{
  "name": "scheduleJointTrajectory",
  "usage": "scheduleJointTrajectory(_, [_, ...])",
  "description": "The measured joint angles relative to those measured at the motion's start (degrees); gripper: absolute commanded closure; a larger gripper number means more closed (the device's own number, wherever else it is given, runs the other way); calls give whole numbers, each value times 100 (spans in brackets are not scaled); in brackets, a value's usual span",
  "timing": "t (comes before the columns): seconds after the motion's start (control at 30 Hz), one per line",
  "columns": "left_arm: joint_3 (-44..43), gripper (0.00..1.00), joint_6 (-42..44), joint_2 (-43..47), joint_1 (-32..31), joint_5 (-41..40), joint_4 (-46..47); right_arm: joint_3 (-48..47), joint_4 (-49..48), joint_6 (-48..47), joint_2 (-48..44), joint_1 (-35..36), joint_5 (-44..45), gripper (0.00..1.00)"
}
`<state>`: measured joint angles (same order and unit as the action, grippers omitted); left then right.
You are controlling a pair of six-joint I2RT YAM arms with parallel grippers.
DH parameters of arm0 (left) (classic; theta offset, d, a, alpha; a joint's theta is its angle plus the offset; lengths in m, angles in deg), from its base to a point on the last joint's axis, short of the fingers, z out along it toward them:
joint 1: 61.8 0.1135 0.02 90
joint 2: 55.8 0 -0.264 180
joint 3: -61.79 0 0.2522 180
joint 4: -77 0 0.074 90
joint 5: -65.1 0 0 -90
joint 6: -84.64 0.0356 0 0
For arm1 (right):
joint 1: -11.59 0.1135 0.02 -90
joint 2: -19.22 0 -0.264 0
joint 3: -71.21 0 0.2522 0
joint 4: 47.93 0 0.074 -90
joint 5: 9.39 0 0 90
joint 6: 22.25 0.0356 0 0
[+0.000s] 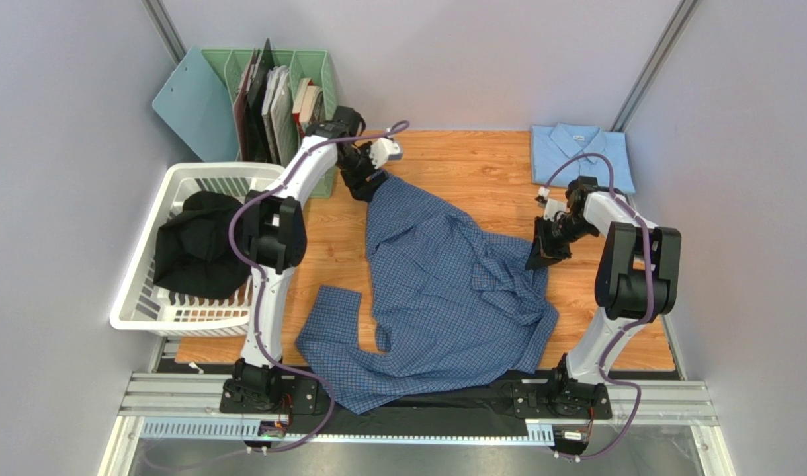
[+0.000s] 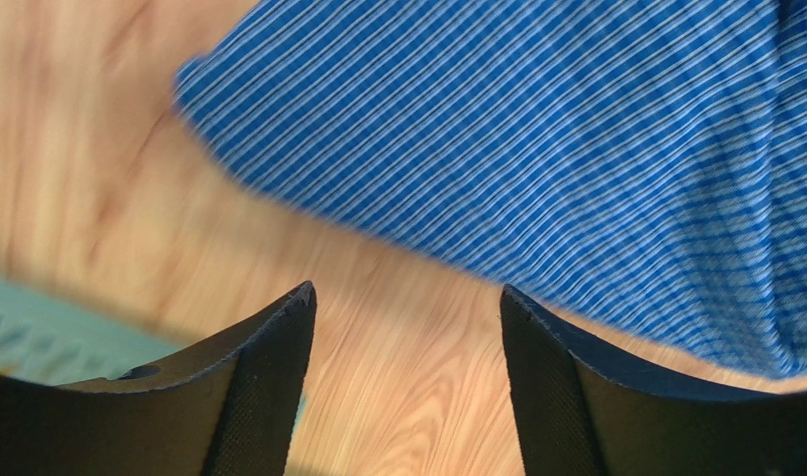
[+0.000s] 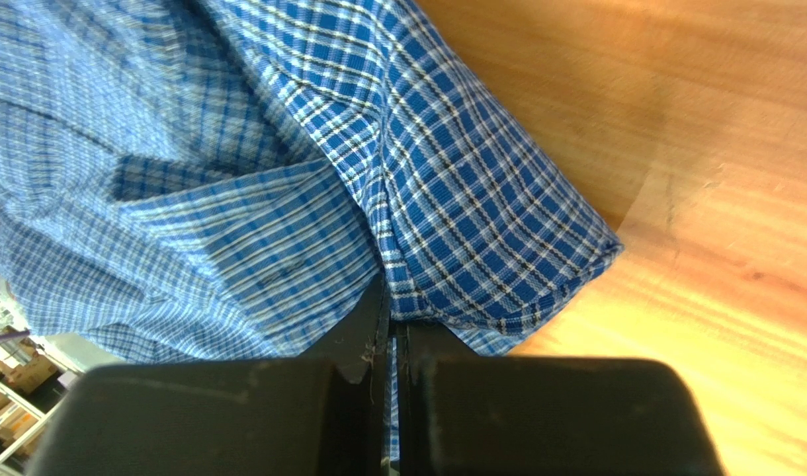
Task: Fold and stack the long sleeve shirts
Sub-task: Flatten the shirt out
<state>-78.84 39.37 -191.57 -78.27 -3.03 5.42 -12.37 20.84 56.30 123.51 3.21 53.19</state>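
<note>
**On the counter: checked shirt spread out, right hand gripping, left hand open**

On the wooden counter (image 1: 477, 164), the mid-blue checked shirt (image 1: 447, 288) lies spread and rumpled across the middle. One sleeve is folded out toward the near left. The near hem lies over the counter's near edge, between the two arm bases.

At the far right corner, we see the pale sky-blue shirt (image 1: 581, 154) lying folded with its collar up, well apart from the checked shirt.

**Left arm.** The arm rises from its base, bends at the elbow beside the laundry basket (image 1: 144, 288), and reaches to the far end of the checked shirt. The left hand (image 2: 407, 297) points down with its jaws spread apart. Only bare wood shows between them, and the shirt's edge lies just beyond the fingertips.

**Right arm.** The arm is folded tightly, with the elbow out to the right. The right hand (image 3: 391, 317) angles down onto the shirt's right edge. In the wrist view, we see its jaws pressed together on a fold of checked fabric.

**Surroundings.** The basket holds a dark garment (image 1: 199, 243). A green file rack (image 1: 313, 69) stands behind it.
</note>
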Motion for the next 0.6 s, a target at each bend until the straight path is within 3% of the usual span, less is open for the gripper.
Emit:
scheduleJointTrajectory(0.07, [0, 33, 55, -94, -175, -76, 4, -9, -15, 2, 116, 9, 111, 100])
scheduleJointTrajectory(0.2, [22, 52, 179, -240, -645, -372, -7, -70, -48, 7, 339, 44, 337, 100])
scheduleJointTrajectory(0.4, [629, 67, 330, -234, -1071, -745, -343, -439, -83, 0, 625, 50, 625, 100])
scheduleJointTrajectory(0.6, [3327, 70, -46, 1338, -1248, -739, -109, -1298, 28, -146, 914, 70, 824, 100])
